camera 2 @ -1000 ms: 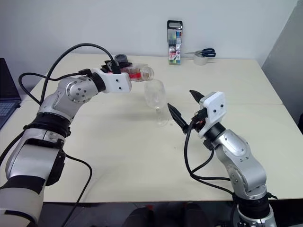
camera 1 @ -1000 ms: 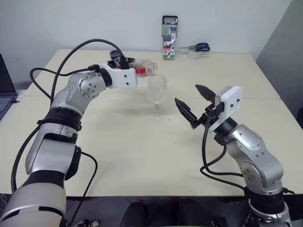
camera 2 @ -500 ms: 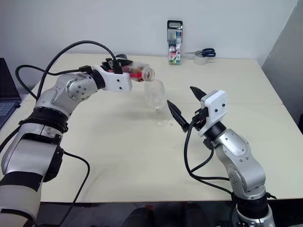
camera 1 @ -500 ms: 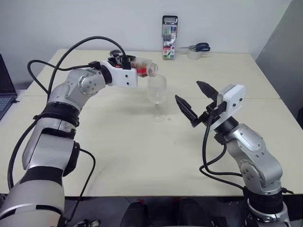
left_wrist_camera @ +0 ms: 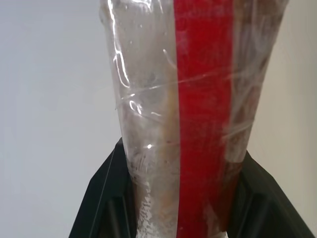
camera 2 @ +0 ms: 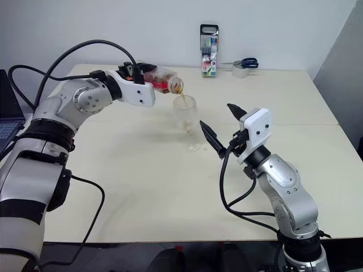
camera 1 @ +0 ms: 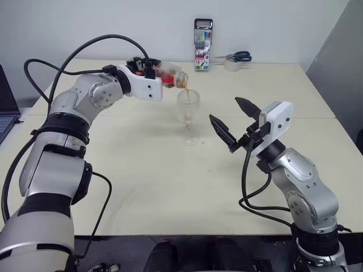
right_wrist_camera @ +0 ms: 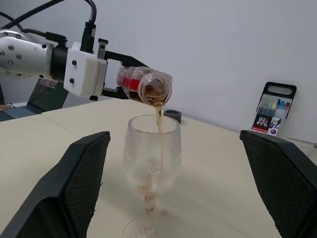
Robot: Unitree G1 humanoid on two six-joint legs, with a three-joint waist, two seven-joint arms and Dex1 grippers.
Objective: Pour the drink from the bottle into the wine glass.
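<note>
The wine glass stands upright near the middle of the desk. The bottle lies tipped in the left gripper, its mouth just above the glass rim, and the drink falls into the bowl. The right gripper hangs to the right of the glass, apart from it. At the desk's far edge stand a marker pack, scissors and a tape roll.

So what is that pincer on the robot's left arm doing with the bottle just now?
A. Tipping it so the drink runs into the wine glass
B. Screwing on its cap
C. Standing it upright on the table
A: the left pincer holds the bottle tipped, and a thin stream of the drink falls into the wine glass.
</note>
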